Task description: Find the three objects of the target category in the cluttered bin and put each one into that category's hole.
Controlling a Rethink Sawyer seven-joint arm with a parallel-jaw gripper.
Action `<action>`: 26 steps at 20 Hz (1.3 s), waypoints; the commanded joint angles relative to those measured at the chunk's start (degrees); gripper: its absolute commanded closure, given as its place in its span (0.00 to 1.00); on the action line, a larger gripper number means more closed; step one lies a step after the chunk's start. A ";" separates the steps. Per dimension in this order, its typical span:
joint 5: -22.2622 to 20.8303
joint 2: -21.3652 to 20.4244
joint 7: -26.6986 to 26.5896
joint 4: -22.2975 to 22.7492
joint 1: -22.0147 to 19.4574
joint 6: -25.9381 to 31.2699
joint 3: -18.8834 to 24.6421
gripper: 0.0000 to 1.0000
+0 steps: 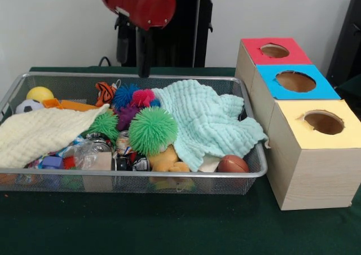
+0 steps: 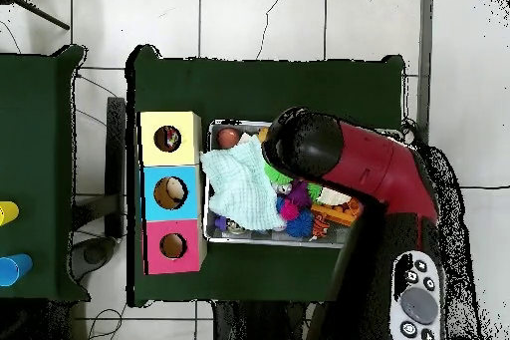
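Observation:
The silver wire-mesh bin [image 1: 141,175] stands at the left in the front view, full of toys and cloths. It also shows in the overhead view [image 2: 211,181], mostly under the red arm [image 2: 349,162]. My gripper [image 1: 144,71] hangs as a narrow black shape over the bin's far rim and holds nothing I can see. The yellow-topped box's round hole [image 1: 324,122] is nearest the camera. In the overhead view this hole [image 2: 167,139] has something dark and mottled inside. A patchwork ball shows in the bin.
The blue-topped box [image 1: 295,82] and the red-topped box [image 1: 274,51] stand behind the yellow one. The bin holds a mint cloth [image 1: 208,122], a cream cloth [image 1: 39,133], a spiky green ball [image 1: 152,131], a yellow ball [image 1: 39,93] and a small brown ball [image 1: 232,164].

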 commanded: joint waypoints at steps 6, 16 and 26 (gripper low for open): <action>9.08 0.74 14.49 15.01 2.34 0.04 1.79 0.00; 15.12 4.47 22.03 16.79 9.72 -2.32 -2.84 0.00; 21.42 7.76 18.05 20.14 7.77 -8.54 -0.31 0.00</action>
